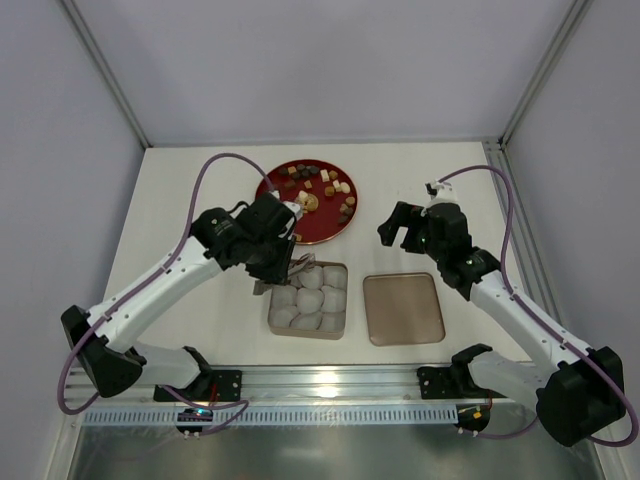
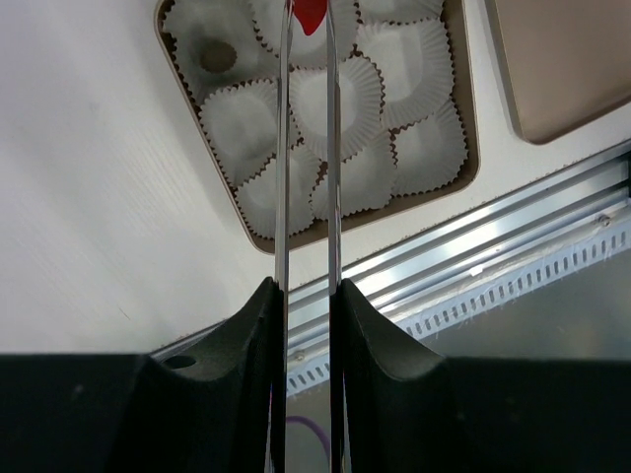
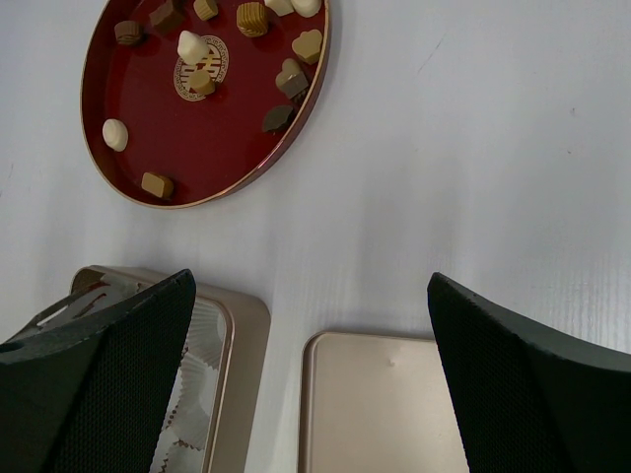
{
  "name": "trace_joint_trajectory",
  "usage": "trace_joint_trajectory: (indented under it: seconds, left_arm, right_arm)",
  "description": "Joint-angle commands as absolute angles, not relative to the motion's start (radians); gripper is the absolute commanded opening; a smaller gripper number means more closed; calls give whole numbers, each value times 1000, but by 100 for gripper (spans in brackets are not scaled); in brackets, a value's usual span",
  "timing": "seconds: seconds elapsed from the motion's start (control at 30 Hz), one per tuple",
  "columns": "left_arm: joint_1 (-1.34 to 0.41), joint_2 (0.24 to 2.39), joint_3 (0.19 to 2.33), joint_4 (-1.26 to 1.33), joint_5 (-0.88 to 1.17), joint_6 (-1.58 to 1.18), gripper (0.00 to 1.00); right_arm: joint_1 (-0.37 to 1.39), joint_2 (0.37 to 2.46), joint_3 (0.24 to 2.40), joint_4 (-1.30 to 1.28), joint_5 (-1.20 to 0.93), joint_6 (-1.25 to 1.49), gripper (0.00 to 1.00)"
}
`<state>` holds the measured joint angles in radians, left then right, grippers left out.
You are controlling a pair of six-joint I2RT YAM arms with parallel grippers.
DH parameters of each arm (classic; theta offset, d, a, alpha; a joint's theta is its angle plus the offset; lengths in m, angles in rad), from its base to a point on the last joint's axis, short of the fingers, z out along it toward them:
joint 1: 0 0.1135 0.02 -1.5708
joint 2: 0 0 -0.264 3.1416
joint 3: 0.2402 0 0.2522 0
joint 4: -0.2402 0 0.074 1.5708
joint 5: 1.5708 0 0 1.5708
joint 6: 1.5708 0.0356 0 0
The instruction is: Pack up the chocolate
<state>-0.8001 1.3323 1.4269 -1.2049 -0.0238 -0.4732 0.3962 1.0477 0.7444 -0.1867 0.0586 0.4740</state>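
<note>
The left gripper (image 2: 308,296) is clamped on thin metal tongs (image 2: 284,177), whose blades stretch over the box (image 1: 306,336) of paper cups (image 2: 414,59). The chocolate (image 3: 252,17) lies on the red plate (image 3: 197,138) just beyond the box. A dark piece (image 2: 217,56) seems to sit in one corner cup. The lid (image 1: 403,308) lies right of the box. Farther right and beyond the box hangs the right gripper (image 3: 311,286), spread wide, holding nothing.

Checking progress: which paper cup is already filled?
Upper-left cup in the left wrist view: it holds a dark round piece; the other visible cups look empty.
</note>
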Motion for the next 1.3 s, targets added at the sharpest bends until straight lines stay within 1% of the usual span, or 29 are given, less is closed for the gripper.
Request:
trace_joint_trajectory:
  seconds: [0.0, 0.53, 0.93, 1.27]
  left_arm:
    - [-819, 1298, 1394, -1177, -8, -505, 27]
    - [-828, 1308, 1325, -1101, -14, -523, 30]
    - [-831, 1324, 1316, -1104, -28, -520, 35]
    - [-833, 1318, 1341, -1118, -15, -517, 36]
  right_arm:
    - [394, 1049, 770, -146, 75, 477, 100]
    - [396, 1046, 767, -150, 75, 477, 100]
    - [396, 1046, 752, -140, 72, 482, 100]
    - [394, 1046, 750, -137, 64, 482, 100]
